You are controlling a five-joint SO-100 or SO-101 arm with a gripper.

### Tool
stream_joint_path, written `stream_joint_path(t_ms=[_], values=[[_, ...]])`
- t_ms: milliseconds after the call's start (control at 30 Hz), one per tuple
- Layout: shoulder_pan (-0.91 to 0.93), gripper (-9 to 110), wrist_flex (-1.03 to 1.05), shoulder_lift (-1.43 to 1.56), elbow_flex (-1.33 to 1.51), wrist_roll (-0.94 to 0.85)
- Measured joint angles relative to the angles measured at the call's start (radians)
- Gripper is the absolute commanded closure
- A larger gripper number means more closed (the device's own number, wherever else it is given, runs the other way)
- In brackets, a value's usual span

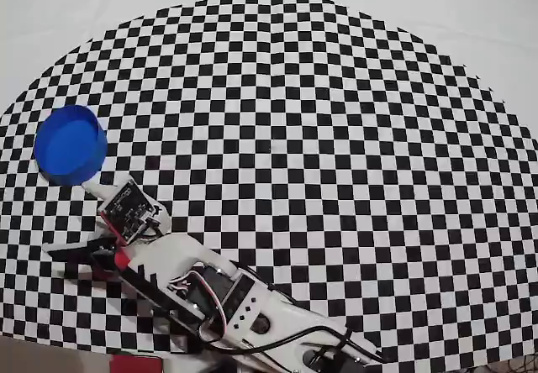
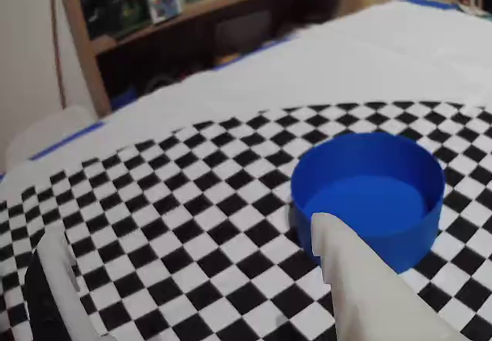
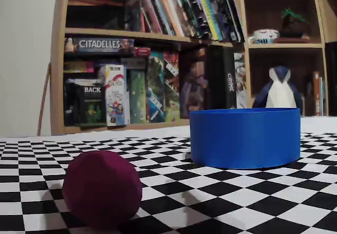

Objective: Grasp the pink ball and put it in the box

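On checkered mat (image 1: pixel 336 138): box (image 1: pixel 71 144) at 9 o'clock, overhead view. Gripper (image 2: pixel 192 279) jaws wide apart, nothing held, fingertips high above mat. Pink ball (image 3: pixel 102 188) on mat, fixed view only.

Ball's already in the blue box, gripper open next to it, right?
Not quite. The ball is not in the box: the fixed view shows it sitting on the checkered cloth, apart from the box, and the wrist view shows the box's inside empty. The gripper is open, but high above the table, not next to the box.
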Motion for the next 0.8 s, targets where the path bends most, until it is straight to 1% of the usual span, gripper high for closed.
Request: stream_joint_path(t_ms=[800], values=[[-0.038,64,0.009,0.002,0.000,0.000]])
